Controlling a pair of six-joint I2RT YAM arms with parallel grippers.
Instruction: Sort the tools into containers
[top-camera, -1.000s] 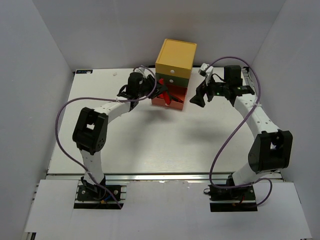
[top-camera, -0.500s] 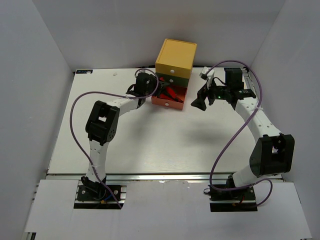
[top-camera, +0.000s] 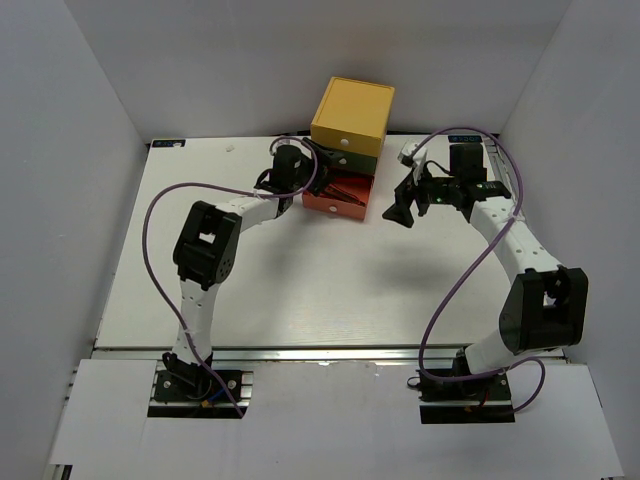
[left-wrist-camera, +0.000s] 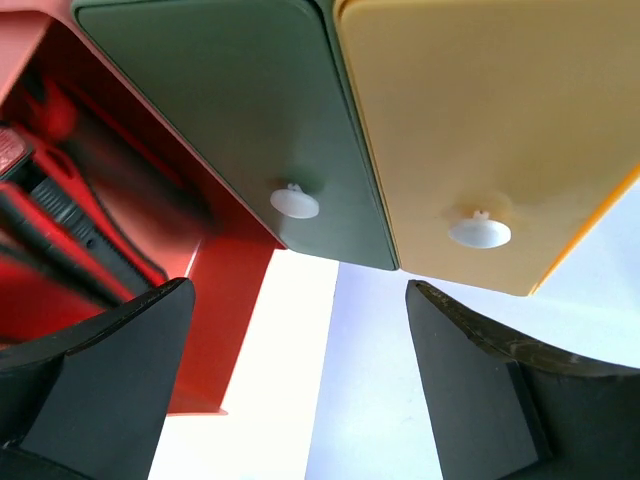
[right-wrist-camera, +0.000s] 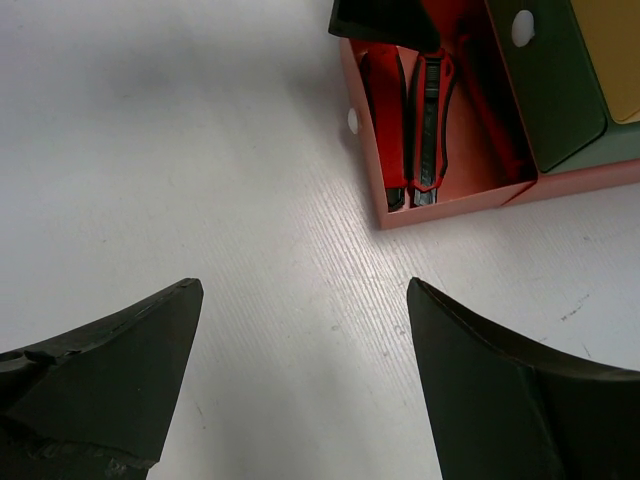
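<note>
Tools: two red-and-black knife-like tools (right-wrist-camera: 428, 110) lie side by side, lengthwise, in the orange-red drawer (right-wrist-camera: 455, 205), which stands pulled out at the bottom of the stack. A further red handle sits beside them, partly hidden under the green drawer (right-wrist-camera: 545, 90); its type cannot be told.

White table (top-camera: 300, 290): nothing else is seen lying on its near and middle parts.

Right gripper (right-wrist-camera: 300, 285): hangs above the table to the right of the stack, well apart from it. Fingers spread wide, nothing between them.

Left gripper (left-wrist-camera: 297, 290): positioned at the open orange-red drawer, close to the drawer fronts. Fingers spread wide, holding nothing; one red-and-black tool is visible in the drawer beside the left finger, blurred.

Stack, far end of the table: green drawer is closed, white knob (left-wrist-camera: 295, 202) on its front. Yellow drawer (left-wrist-camera: 480, 110) on top is closed, white knob (left-wrist-camera: 479, 232) on its front
</note>
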